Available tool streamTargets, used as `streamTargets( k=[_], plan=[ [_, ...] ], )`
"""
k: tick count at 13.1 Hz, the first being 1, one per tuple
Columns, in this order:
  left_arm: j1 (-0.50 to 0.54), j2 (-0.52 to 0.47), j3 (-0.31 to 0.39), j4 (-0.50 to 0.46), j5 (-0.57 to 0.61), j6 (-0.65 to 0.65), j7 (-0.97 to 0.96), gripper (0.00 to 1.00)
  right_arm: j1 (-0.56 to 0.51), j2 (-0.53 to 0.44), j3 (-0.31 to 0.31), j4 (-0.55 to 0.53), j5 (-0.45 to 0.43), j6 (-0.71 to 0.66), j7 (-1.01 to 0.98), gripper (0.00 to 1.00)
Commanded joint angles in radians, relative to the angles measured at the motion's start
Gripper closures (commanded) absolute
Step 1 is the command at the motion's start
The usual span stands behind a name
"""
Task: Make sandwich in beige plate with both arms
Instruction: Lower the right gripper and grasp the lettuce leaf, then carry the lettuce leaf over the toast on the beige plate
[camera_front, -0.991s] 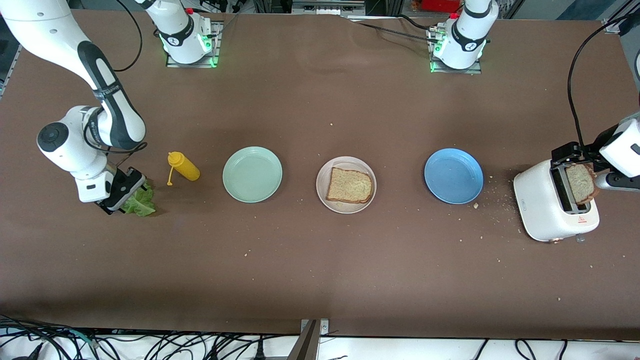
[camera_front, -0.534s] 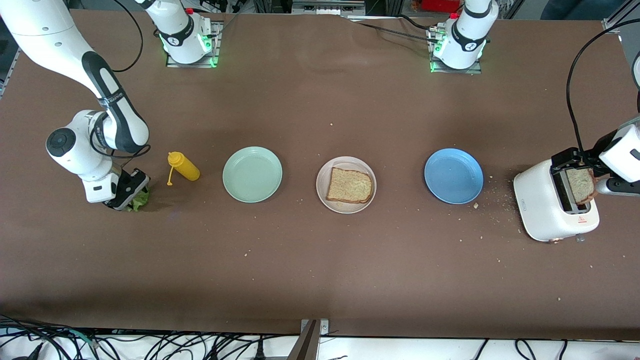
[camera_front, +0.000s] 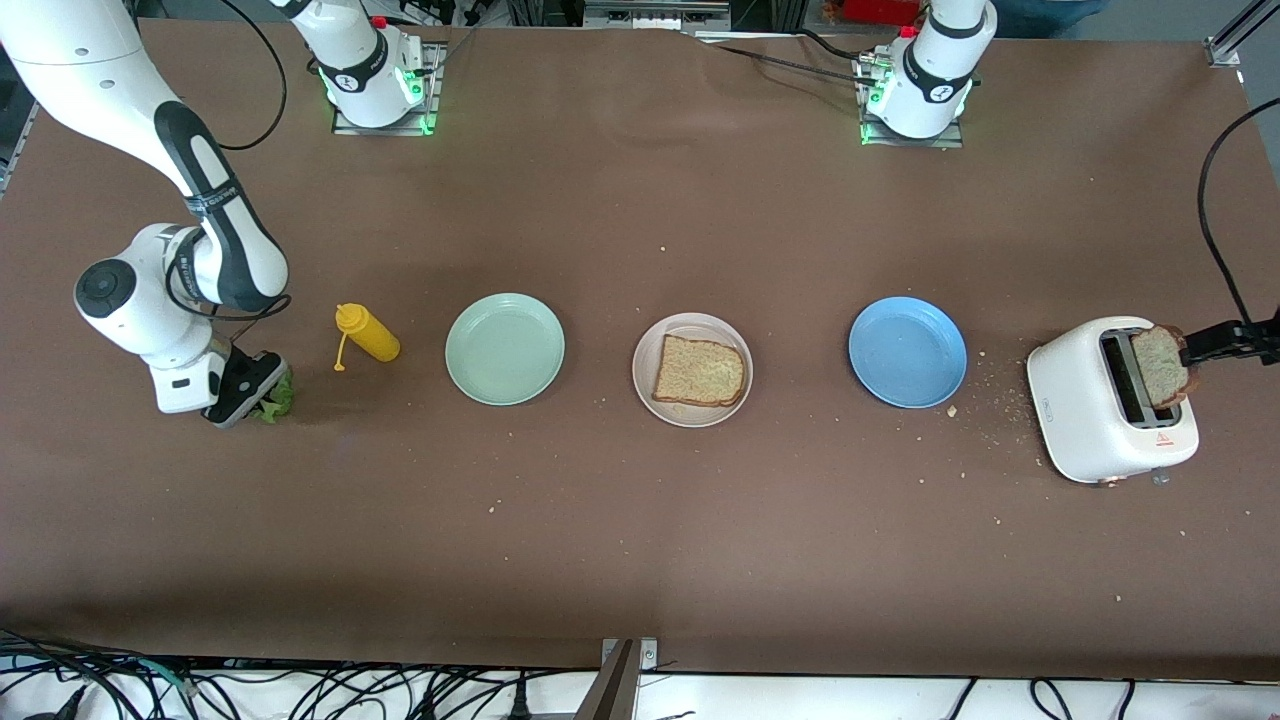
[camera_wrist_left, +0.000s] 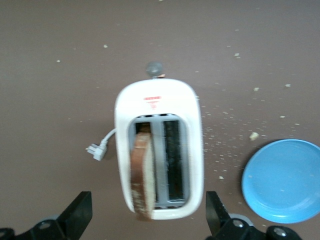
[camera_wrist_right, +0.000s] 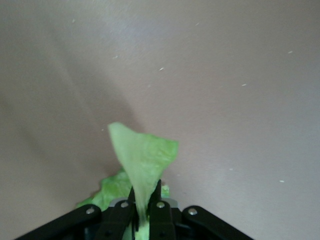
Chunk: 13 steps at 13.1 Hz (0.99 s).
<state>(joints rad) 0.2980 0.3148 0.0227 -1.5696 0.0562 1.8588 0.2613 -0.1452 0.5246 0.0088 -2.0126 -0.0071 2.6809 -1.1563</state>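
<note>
My right gripper (camera_wrist_right: 142, 210), lower left of frame, pinches the ruffled green lettuce leaf (camera_wrist_right: 140, 165) for the toast-bearing round beige plate (camera_front: 645, 395); my left gripper (camera_wrist_left: 150, 222) gapes wide over the white toaster (camera_wrist_left: 192, 115), well above the protruding brown toast slice (camera_wrist_left: 142, 175).

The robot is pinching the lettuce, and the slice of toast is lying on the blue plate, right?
Not quite. The toast slice lies on the beige plate; the blue plate has nothing on it, as the front view shows. The right gripper does pinch the lettuce.

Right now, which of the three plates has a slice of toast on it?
The beige plate, the middle one of the row, carries the toast slice. The mint-green plate and the blue plate beside it hold nothing.
</note>
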Motion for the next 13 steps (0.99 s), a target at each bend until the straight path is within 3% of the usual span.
streamTargets(
  k=[1,4,7,9,10,11,12,13],
  plan=[
    [0.052,0.071,-0.009,0.003,-0.024,0.045,0.045,0.0,0.002,-0.04,0.014,0.128,0.003,-0.213,0.088,1.0],
    [0.053,0.081,-0.013,-0.042,-0.027,0.037,0.035,0.03,0.045,-0.093,0.052,0.282,0.006,-0.48,0.275,1.0],
    [0.052,0.079,-0.017,-0.046,-0.027,0.03,0.033,0.04,0.134,-0.155,0.074,0.411,0.064,-0.708,0.519,1.0],
    [0.052,0.082,-0.017,-0.064,-0.027,0.023,0.03,0.17,0.235,-0.17,0.072,0.465,0.07,-0.769,0.726,1.0],
    [0.049,0.082,-0.015,-0.076,-0.027,0.02,0.03,0.36,0.278,-0.175,0.072,0.475,0.072,-0.773,0.813,1.0],
    [0.047,0.082,-0.017,-0.084,-0.027,0.005,0.032,0.69,0.323,-0.179,0.074,0.483,0.079,-0.773,0.899,1.0],
    [0.046,0.082,-0.017,-0.079,-0.027,-0.006,0.032,0.88,0.369,-0.179,0.072,0.491,0.091,-0.773,0.982,1.0],
    [0.044,0.081,-0.017,-0.073,-0.027,-0.006,0.032,1.0,0.41,-0.179,0.072,0.5,0.108,-0.768,1.063,1.0]
  ],
)
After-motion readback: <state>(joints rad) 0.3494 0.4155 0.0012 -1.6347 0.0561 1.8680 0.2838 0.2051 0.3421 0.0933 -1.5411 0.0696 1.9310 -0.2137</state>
